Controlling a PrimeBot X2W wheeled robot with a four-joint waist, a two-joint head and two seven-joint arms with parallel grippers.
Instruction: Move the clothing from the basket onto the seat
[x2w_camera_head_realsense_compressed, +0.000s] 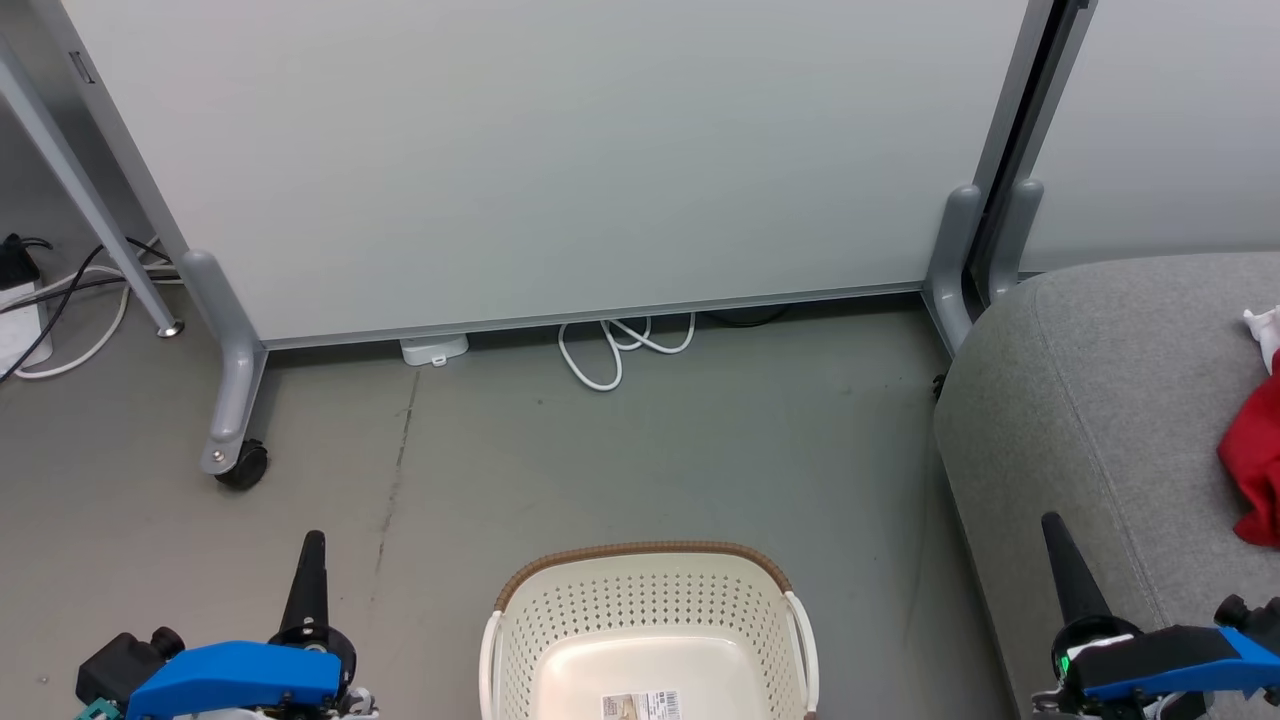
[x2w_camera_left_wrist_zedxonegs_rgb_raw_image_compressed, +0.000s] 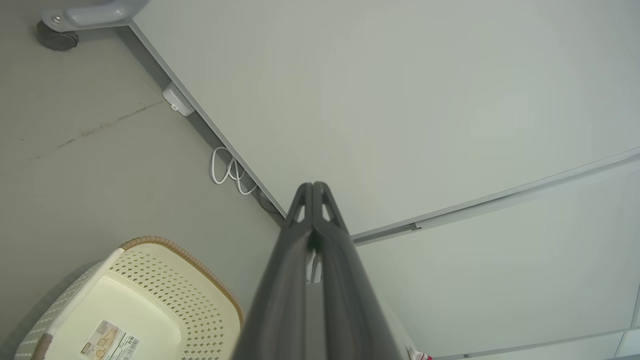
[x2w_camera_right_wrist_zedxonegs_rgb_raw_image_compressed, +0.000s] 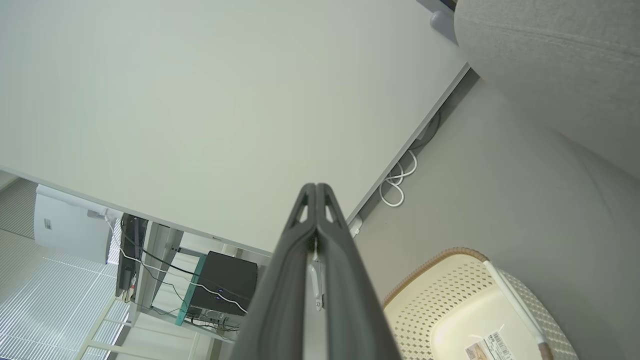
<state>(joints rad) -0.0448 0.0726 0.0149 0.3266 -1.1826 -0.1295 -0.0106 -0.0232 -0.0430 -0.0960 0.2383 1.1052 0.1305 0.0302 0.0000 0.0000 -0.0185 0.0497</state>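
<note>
We see the grey seat (x2w_camera_head_realsense_compressed: 1100, 400) at right carrying the red clothing (x2w_camera_head_realsense_compressed: 1255, 470); the basket (x2w_camera_head_realsense_compressed: 640, 605) on the floor (x2w_camera_head_realsense_compressed: 600, 460) shows its bare base with a label (x2w_camera_head_realsense_compressed: 640, 705). Left claw (x2w_camera_head_realsense_compressed: 313, 545) and right claw (x2w_camera_head_realsense_compressed: 1055, 530) are pinched closed, gripping nothing.

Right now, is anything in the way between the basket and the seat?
Nothing visible. Only bare floor lies between the basket and the seat. The basket's visible part holds nothing, and red clothing already lies on the seat.

Head camera looks down; all views share the basket (x2w_camera_head_realsense_compressed: 640, 600).
</note>
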